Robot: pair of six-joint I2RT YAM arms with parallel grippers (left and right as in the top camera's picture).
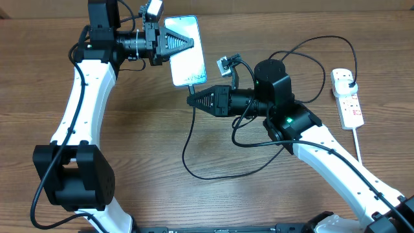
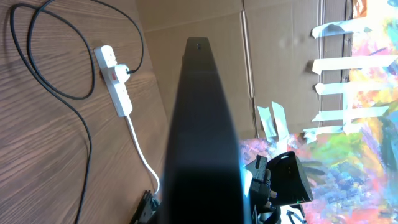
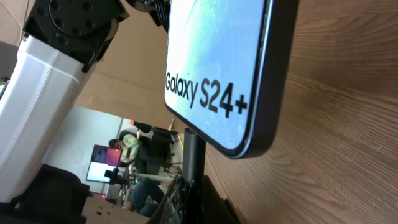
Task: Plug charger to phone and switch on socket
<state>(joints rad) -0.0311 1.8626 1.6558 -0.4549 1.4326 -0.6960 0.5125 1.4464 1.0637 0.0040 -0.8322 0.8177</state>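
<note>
The phone [image 1: 187,65] is tilted up off the table, its pale blue screen reading "Galaxy S24+" in the right wrist view [image 3: 211,56]. My left gripper [image 1: 189,43] is shut on its far half; the left wrist view shows it as a dark edge [image 2: 199,137]. My right gripper [image 1: 192,100] is shut on the charger's connector [image 3: 193,155], whose tip meets the phone's lower edge. I cannot tell how deep it sits. The black cable [image 1: 187,149] loops across the table to a white plug [image 1: 350,79] in the white socket [image 1: 351,107], which also shows in the left wrist view [image 2: 121,99].
The socket's thick white cord [image 1: 356,139] runs toward the front right. The cable's loops lie on the wood around and behind my right arm [image 1: 323,145]. A cardboard wall [image 1: 291,5] lines the far edge of the table.
</note>
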